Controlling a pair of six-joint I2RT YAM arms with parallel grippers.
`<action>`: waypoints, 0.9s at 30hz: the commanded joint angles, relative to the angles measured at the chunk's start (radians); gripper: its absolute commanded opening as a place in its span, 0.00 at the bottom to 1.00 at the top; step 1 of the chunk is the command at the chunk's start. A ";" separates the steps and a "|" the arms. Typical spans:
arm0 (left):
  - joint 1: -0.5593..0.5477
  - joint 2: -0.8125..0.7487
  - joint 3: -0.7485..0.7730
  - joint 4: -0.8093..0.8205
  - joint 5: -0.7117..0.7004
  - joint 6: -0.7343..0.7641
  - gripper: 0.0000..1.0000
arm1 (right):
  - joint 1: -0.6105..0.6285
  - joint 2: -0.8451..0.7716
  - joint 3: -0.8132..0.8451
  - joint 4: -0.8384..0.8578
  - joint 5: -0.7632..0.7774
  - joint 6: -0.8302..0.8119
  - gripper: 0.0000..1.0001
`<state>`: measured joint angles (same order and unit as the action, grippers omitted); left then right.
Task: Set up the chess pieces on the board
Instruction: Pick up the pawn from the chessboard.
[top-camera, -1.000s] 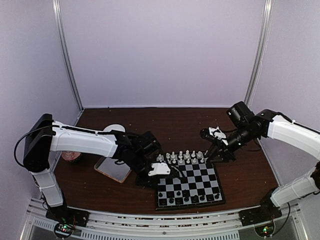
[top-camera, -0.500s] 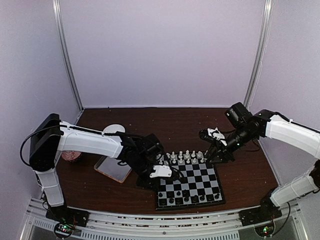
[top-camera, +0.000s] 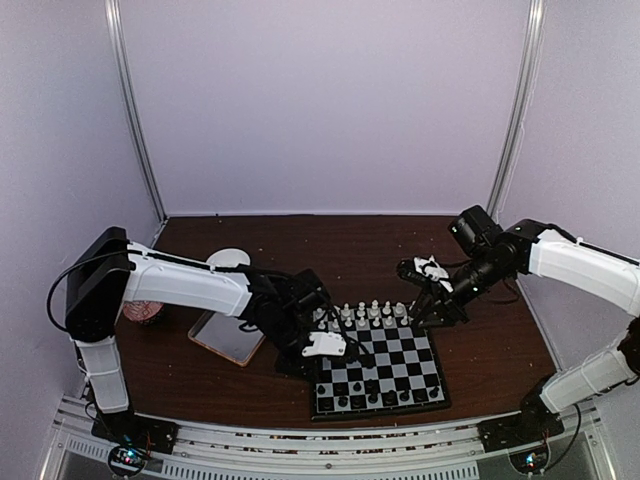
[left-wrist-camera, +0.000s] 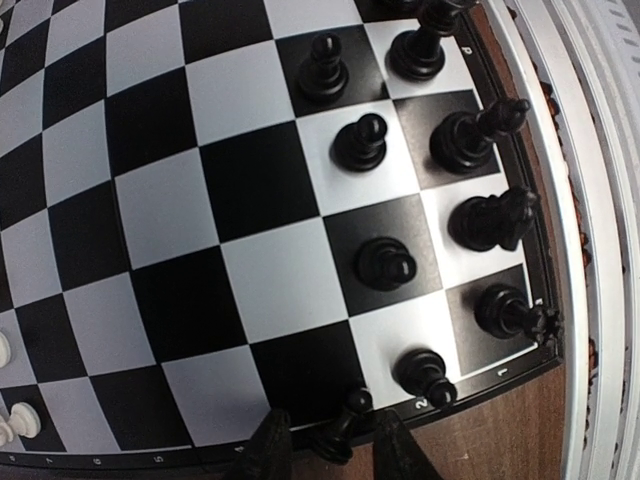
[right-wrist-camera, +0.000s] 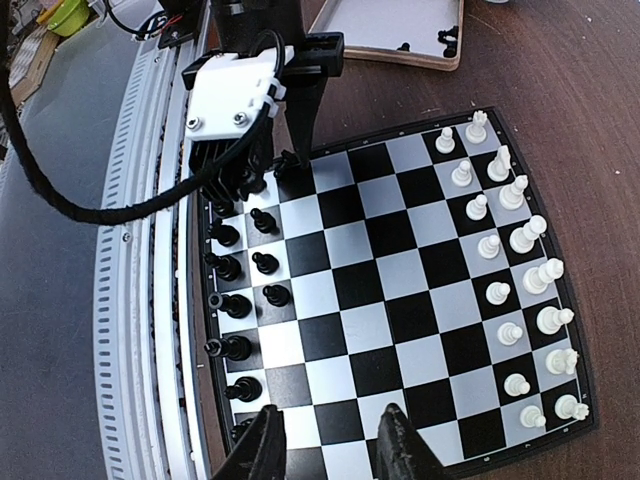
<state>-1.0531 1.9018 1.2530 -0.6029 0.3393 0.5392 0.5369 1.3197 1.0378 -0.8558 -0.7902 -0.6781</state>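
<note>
Board (top-camera: 385, 362) sits on the counter (top-camera: 350, 245), centre-right and close to the arm bases. White pieces (right-wrist-camera: 510, 250) are lined up two rows deep along its far edge. Black pieces (left-wrist-camera: 480, 220) are along the near edge. Their back row is populated as far as visible; the second row is filled only at the left end, with bare squares beyond. Left end effector (left-wrist-camera: 332, 455) is low over the board's left border, close to the near-left corner, fingers apart and straddling one black pawn (left-wrist-camera: 340, 425). The wrist view shows a sliver of gap on each side of the pawn, so it isn't clamped. The pawn looks tilted there, and it's unclear whether its base is down on the border or off it. Right end effector (right-wrist-camera: 328, 445) hangs raised over the board's right edge, fingers apart, nothing between them. Tray (right-wrist-camera: 390, 55) with a wooden rim lies on the counter just left of the board, beside the left arm's wrist. It has a couple of small dark pieces in it, too small to identify.
</note>
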 joint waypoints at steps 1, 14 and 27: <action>-0.008 0.023 0.009 -0.005 -0.013 0.022 0.29 | -0.007 0.007 0.002 -0.003 -0.023 -0.009 0.33; -0.019 0.005 -0.015 -0.027 -0.090 0.032 0.28 | -0.006 0.010 0.003 -0.003 -0.024 -0.005 0.33; -0.027 -0.042 -0.029 -0.028 -0.110 0.025 0.28 | -0.006 0.021 0.006 -0.001 -0.026 -0.001 0.33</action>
<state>-1.0748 1.8862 1.2320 -0.6075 0.2398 0.5568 0.5365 1.3315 1.0378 -0.8558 -0.7963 -0.6777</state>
